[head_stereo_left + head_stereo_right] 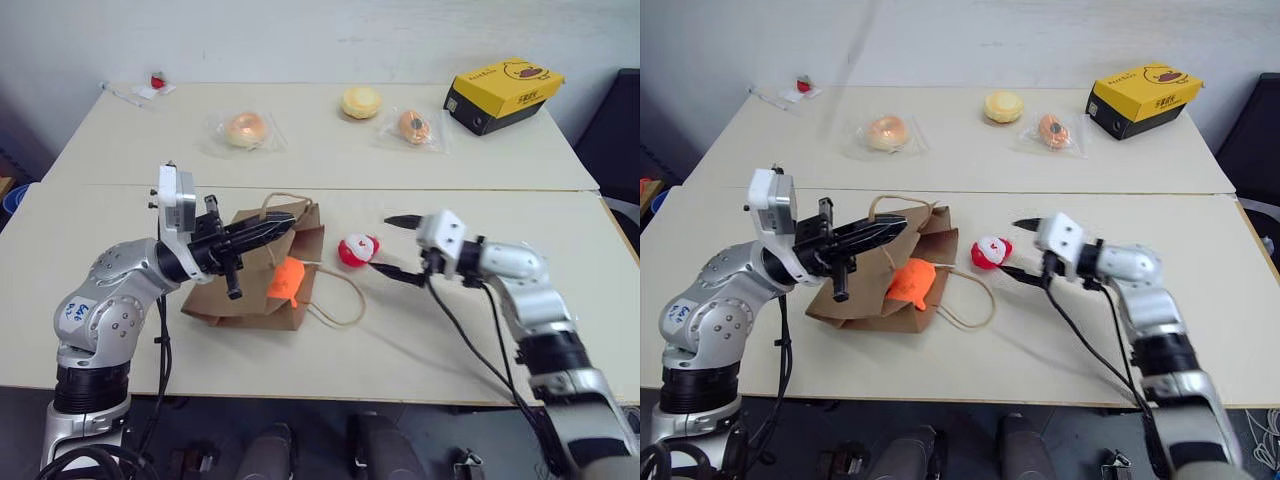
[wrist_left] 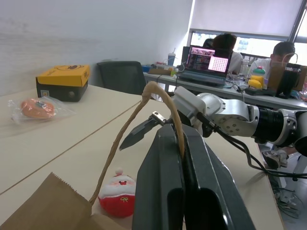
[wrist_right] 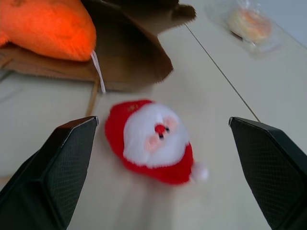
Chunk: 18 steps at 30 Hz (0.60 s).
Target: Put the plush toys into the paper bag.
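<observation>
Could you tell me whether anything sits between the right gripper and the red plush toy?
Nothing visible does. The right gripper is open, and the red plush toy lies on bare table just ahead of its two fingers. The orange plush toy and the paper bag lie beyond the red one, not in the path.

Bare table (image 1: 450, 330) around red plush (image 1: 357, 250); right hand (image 1: 400, 248) straddles it; paper bag (image 1: 255, 290) just beside.

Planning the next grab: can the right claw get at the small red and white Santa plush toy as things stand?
Probably yes. The right claw is open, its fingers either side of the small red and white Santa plush toy, which lies on bare tabletop beside the brown paper bag, with nothing between them.
</observation>
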Each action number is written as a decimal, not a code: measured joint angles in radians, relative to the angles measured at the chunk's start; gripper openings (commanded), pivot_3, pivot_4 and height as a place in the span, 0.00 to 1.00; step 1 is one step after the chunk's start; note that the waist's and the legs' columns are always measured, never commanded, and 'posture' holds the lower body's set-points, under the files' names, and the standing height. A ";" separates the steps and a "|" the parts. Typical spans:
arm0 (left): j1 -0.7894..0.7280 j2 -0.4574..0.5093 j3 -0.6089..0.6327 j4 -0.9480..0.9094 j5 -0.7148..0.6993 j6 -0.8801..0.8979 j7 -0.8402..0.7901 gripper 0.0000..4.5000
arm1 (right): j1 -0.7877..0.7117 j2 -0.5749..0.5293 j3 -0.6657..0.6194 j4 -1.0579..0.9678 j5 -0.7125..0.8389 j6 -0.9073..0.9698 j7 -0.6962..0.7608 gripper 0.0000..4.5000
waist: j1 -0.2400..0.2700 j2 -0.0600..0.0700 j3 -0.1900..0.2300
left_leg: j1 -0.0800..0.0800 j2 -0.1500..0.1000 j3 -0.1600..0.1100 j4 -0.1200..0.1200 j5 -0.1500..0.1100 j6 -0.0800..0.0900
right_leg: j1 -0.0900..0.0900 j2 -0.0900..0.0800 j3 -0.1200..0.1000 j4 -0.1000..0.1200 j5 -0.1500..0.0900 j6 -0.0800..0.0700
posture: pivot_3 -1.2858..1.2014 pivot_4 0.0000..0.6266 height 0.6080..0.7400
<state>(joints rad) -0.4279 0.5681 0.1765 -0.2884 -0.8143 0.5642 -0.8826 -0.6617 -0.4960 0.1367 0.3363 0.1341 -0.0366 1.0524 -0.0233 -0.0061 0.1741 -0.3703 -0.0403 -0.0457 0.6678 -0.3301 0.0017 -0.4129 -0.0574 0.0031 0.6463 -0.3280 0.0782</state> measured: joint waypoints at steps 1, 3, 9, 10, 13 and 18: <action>0.000 0.000 0.000 0.000 0.000 0.000 -0.001 0.00 | -0.018 0.011 0.017 0.022 -0.002 0.015 0.001 1.00 | 0.001 0.000 0.000 | 0.000 0.000 0.000 0.000 0.000 0.000 | 0.000 0.000 0.000 0.000 0.000 0.000 | 0.52 0.24 1.00; 0.000 0.002 0.001 0.002 0.001 0.000 -0.002 0.00 | -0.047 0.029 0.047 0.084 -0.039 0.033 -0.007 1.00 | 0.002 0.000 0.000 | -0.001 0.000 0.000 0.000 0.000 0.000 | 0.000 0.000 0.000 0.000 0.000 0.000 | 0.52 0.24 1.00; 0.006 0.034 0.007 0.003 -0.002 0.004 -0.013 0.00 | -0.092 0.060 0.077 0.220 -0.113 0.035 -0.064 0.65 | -0.005 0.000 0.000 | -0.001 0.000 0.000 -0.001 0.000 0.000 | -0.001 0.000 0.000 0.001 0.000 0.000 | 0.52 0.24 1.00; 0.011 0.049 0.016 0.003 -0.004 0.008 -0.020 0.00 | -0.098 0.059 0.077 0.223 -0.117 0.037 -0.060 0.57 | -0.006 0.000 0.000 | -0.001 0.000 0.000 -0.001 0.000 0.000 | -0.001 0.000 0.000 0.001 0.000 0.000 | 0.52 0.24 1.00; 0.027 0.081 0.035 0.003 -0.011 0.018 -0.038 0.00 | -0.098 0.060 0.078 0.223 -0.117 0.036 -0.040 0.35 | -0.008 0.000 0.000 | -0.001 0.000 0.000 -0.001 0.000 0.000 | -0.001 0.000 0.000 0.002 0.000 0.000 | 0.52 0.24 1.00; 0.028 0.101 0.064 0.025 -0.033 0.033 -0.046 0.00 | -0.091 0.061 0.075 0.185 -0.096 0.041 -0.016 0.07 | -0.005 0.000 0.000 | -0.001 0.000 0.000 -0.001 0.000 0.000 | -0.001 0.000 0.000 0.002 0.000 0.000 | 0.52 0.24 1.00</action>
<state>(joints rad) -0.3994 0.6688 0.2402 -0.2637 -0.8478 0.5967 -0.9289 -0.7529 -0.4345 0.2119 0.5212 0.0384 0.0046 1.0362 -0.0287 -0.0061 0.1742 -0.3711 -0.0404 -0.0459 0.6671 -0.3301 0.0017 -0.4135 -0.0575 0.0028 0.6479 -0.3280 0.0782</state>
